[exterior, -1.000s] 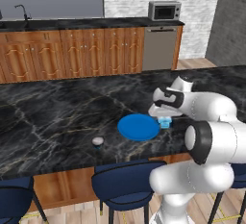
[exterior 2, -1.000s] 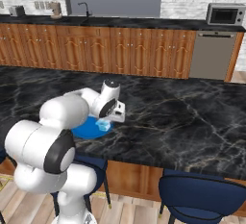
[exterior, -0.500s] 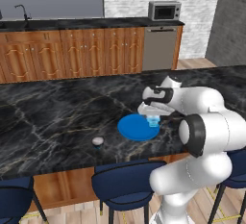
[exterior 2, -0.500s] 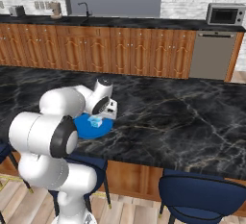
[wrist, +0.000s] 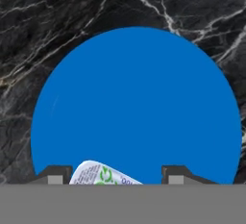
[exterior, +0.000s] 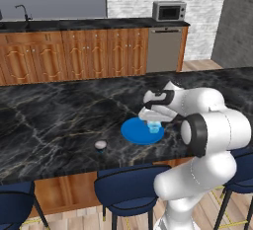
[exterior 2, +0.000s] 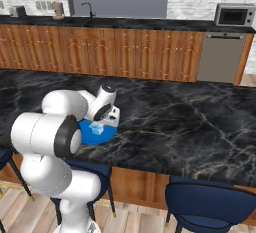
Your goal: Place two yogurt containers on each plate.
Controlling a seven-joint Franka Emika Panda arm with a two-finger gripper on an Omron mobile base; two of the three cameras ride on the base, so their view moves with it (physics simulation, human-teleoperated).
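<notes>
A bright blue plate [exterior: 132, 132] [exterior 2: 108, 136] [wrist: 137, 98] lies on the black marble island near its front edge. My gripper [exterior: 154, 122] [exterior 2: 99, 125] [wrist: 114, 177] hangs just over the plate's right part, shut on a small yogurt container [exterior: 154, 127] [exterior 2: 96, 128] with a light-blue body. In the hand view its printed whitish top [wrist: 98, 175] sits between the two finger tips, above the plate's near rim. A second yogurt container [exterior: 100, 145] with a pale top stands alone on the counter, left of the plate.
The marble island [exterior: 49, 115] stretches wide to the left and behind the plate. Blue stools [exterior: 126, 187] [exterior 2: 212, 202] stand along its front edge. Wooden cabinets and a microwave [exterior: 169, 11] line the far wall.
My gripper has carried the yogurt container leftward from beside the plate's right edge to over the plate. The plate and the lone container have stayed put.
</notes>
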